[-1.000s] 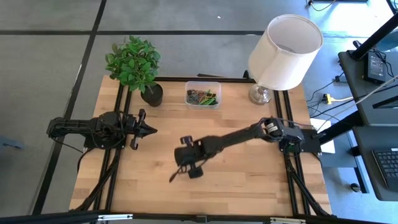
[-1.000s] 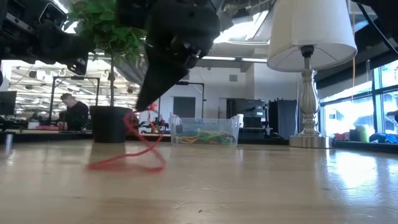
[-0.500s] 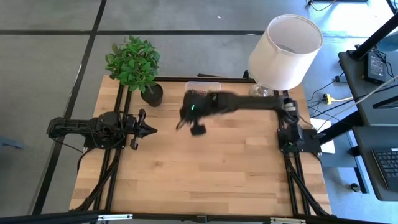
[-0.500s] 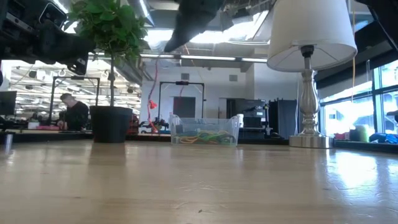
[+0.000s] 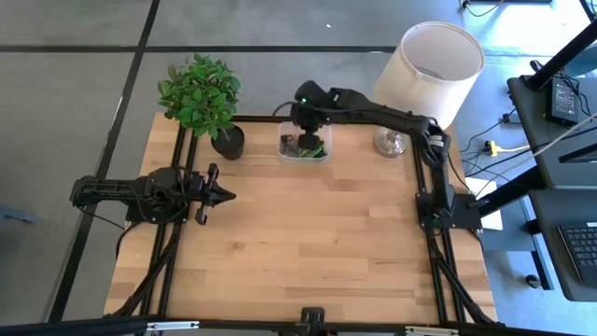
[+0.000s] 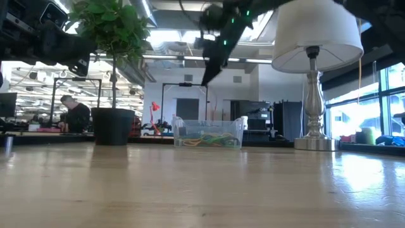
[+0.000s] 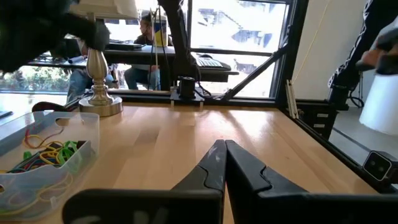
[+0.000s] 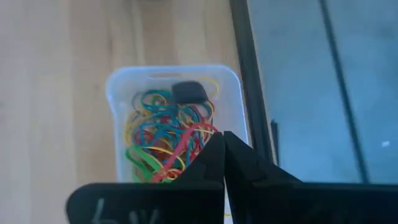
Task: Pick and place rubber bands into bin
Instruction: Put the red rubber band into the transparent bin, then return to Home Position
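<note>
Right gripper [image 8: 222, 138] hung above the bin [image 5: 304, 143] at the table's [image 5: 308, 243] far edge, between plant pot [image 5: 229, 142] and lamp [image 5: 424, 79], fingers pressed together, seemingly on a red band. Rubber bands [image 8: 168, 140] lay heaped inside the bin. Left gripper [image 7: 222, 149] waited at the table's left side, fingers together, empty.

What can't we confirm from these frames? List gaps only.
- Right gripper: fingertips together above the bin; any band between them is too thin to tell from the rubber bands behind.
- Dark object in the bin: too blurred to identify.
- High view: bin partly covered by the right arm.
- Left gripper: shut and waiting.
</note>
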`<action>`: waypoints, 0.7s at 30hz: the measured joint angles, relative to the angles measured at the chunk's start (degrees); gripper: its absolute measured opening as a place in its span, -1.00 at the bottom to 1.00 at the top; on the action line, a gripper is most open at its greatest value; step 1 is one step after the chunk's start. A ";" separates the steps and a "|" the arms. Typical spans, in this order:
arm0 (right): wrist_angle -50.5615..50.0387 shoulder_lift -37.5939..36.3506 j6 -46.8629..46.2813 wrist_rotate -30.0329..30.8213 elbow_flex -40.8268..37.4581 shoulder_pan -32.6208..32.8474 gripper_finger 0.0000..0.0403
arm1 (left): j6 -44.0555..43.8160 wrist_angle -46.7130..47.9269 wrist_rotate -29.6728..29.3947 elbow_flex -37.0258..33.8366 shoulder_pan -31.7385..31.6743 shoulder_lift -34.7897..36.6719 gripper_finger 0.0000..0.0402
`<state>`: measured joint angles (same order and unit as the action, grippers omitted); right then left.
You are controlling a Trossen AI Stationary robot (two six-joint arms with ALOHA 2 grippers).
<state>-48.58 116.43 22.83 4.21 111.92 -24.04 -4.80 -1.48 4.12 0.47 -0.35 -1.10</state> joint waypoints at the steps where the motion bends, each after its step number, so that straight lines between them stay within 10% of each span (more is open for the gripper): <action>1: 0.12 0.96 -0.02 -0.84 0.00 -0.78 -1.00 | 0.00 0.00 -0.02 -0.01 -0.01 -0.01 -0.99; 21: -3.94 9.59 -1.63 -7.01 0.00 -5.06 -0.42 | 0.00 0.00 -0.02 0.00 -0.01 -0.01 -0.99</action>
<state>-52.52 126.02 21.20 -2.80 111.92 -29.10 -4.80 -1.48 4.10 0.47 -0.35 -1.11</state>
